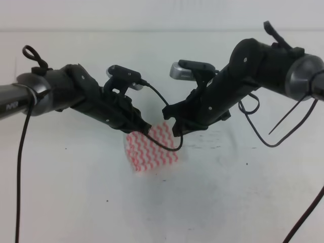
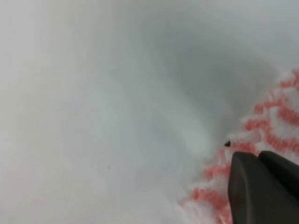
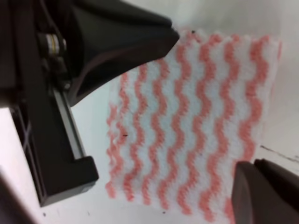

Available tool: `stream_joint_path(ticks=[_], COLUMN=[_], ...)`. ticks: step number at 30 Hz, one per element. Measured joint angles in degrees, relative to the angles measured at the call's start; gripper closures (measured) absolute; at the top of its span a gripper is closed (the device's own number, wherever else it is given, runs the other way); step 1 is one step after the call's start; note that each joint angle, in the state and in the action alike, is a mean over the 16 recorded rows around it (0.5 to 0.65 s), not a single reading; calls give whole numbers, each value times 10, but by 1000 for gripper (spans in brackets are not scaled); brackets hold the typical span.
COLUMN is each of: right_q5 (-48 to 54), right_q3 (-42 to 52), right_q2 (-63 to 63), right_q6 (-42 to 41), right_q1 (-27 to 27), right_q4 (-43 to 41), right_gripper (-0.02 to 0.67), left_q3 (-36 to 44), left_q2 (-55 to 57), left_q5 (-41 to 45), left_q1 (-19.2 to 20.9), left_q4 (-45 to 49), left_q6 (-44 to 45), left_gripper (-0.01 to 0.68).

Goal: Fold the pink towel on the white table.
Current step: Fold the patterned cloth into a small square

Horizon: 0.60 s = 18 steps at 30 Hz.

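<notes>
The pink towel (image 1: 151, 148) is a small rectangle with pink and white wavy stripes, lying at the middle of the white table (image 1: 76, 197). My left gripper (image 1: 143, 127) is at its upper left corner and my right gripper (image 1: 175, 132) at its upper right corner. In the left wrist view the dark fingers (image 2: 247, 186) are pressed together over the towel's edge (image 2: 275, 126). The right wrist view shows the towel (image 3: 196, 116) spread wide, with my right gripper (image 3: 254, 164) closed at its near corner and the left gripper's body (image 3: 107, 42) on the opposite corner.
A black cable (image 1: 169, 147) from the left wrist camera loops across the towel's upper right part. More cables (image 1: 258, 126) hang from the right arm. White table surface (image 2: 93, 116) surrounds the towel on all sides.
</notes>
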Motion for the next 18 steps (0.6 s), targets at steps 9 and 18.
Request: stream_joint_path(ticks=[9,18], right_q5=[-1,5], right_q3=[0,0], right_q2=[22,30], right_q6=[0,-1], right_q1=[7,9], right_q4=[8,14], right_gripper=[651,651], left_q3=[0,0], left_q2=[1,-7], left_q5=[-15,-36], left_q1=[0,19], left_q4=[1,4], left_q6=[0,-30], left_gripper=[673,673])
